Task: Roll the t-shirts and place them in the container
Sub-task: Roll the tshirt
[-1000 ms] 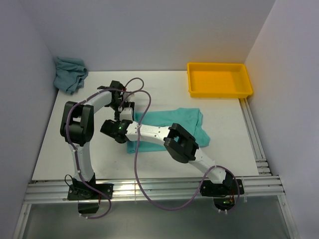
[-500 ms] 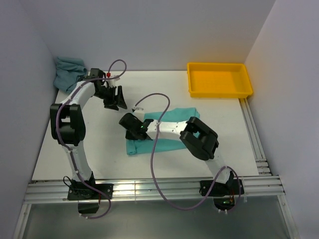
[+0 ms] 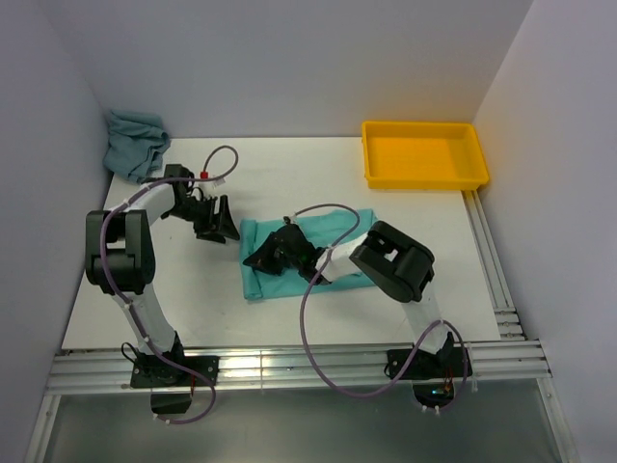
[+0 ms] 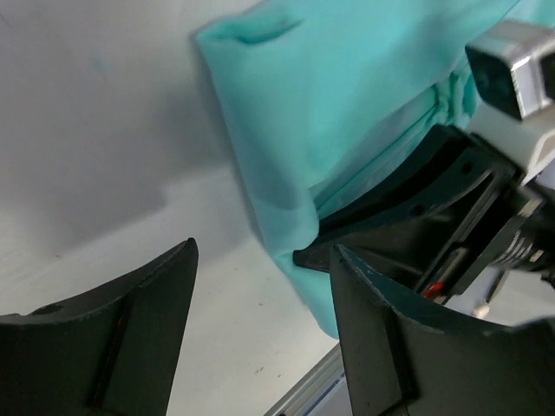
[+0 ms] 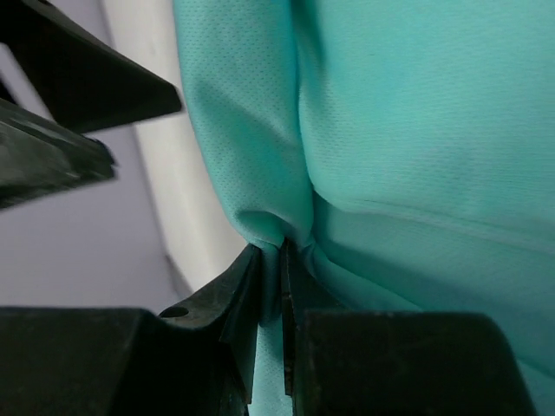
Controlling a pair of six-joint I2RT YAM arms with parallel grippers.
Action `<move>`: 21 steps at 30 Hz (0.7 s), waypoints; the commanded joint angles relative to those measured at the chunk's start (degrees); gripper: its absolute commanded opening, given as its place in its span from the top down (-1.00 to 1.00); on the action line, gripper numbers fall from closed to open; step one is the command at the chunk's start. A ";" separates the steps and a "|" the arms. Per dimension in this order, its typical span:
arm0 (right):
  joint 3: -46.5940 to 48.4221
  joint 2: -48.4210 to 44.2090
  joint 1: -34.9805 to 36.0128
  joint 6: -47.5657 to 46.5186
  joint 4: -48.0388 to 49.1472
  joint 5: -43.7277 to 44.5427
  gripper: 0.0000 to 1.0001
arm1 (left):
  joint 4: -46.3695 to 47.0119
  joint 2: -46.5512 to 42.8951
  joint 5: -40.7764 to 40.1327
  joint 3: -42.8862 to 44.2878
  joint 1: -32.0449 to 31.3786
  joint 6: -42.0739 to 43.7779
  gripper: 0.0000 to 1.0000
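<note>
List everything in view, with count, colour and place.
mint-green t-shirt: one, mint green, spread mid-table
blue-grey t-shirt: one, dull teal, crumpled, far left corner
tray: one, yellow, far right corner
table: one, white, under everything
cables: two, purple, one along each arm
left arm: one, white and black, jaws open, left of the mint-green t-shirt
right arm: one, white and black, jaws shut on a fold of that shirt

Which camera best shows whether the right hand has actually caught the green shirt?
Right wrist: the right hand is closed on a fold of the green shirt, seen close up. The top view shows it lying on the shirt, with the grip hidden. The left wrist view shows only its side against the shirt's edge.
</note>
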 commanded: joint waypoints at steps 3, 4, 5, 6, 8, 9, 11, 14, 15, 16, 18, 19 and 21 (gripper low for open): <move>-5.32 2.68 -1.20 10.03 22.10 -5.93 0.73 | 6.10 -0.32 2.32 -4.68 -0.45 1.85 -0.35; -6.02 3.72 -1.21 11.78 23.36 -6.11 0.73 | 6.63 0.29 2.31 -5.04 -0.63 1.76 -0.35; -6.37 4.08 -1.38 12.40 24.59 -6.28 0.73 | 7.07 0.47 2.40 -5.21 -0.98 1.67 -0.34; -6.55 4.87 -1.38 13.45 26.16 -6.55 0.72 | 8.12 0.82 2.49 -5.65 -1.24 1.32 -0.34; -7.16 5.49 -1.56 14.69 27.75 -6.55 0.72 | 9.44 1.61 2.14 -5.92 -2.03 0.18 -0.34; -7.60 6.01 -1.47 15.48 30.46 -6.55 0.71 | 10.75 1.88 1.79 -6.01 -2.47 -0.26 -0.32; -8.66 7.07 -1.73 17.77 33.11 -6.64 0.71 | 11.90 3.19 0.65 -5.92 -3.52 -1.93 -0.26; -9.54 8.13 -1.91 19.35 35.76 -6.72 0.71 | 12.61 4.95 -0.58 -4.52 -4.93 -5.35 -0.07; -9.71 7.69 -2.00 19.18 35.06 -6.46 0.67 | 12.52 5.30 -1.46 -3.90 -5.20 -5.79 0.00; -9.98 7.25 -2.00 18.57 34.01 -6.02 0.63 | 11.83 5.65 -1.90 -3.38 -5.37 -6.58 0.06; -9.72 4.81 -2.00 15.34 27.03 -5.23 0.47 | 10.77 5.83 -5.48 -1.36 -6.25 -7.03 0.28; -8.85 3.66 -1.91 13.83 23.40 -4.71 0.42 | 9.20 5.92 -7.16 -0.65 -6.60 -7.38 0.36; -7.44 -0.02 -1.56 8.84 11.67 -1.81 0.25 | 7.79 5.83 -9.63 1.10 -7.66 -7.38 0.52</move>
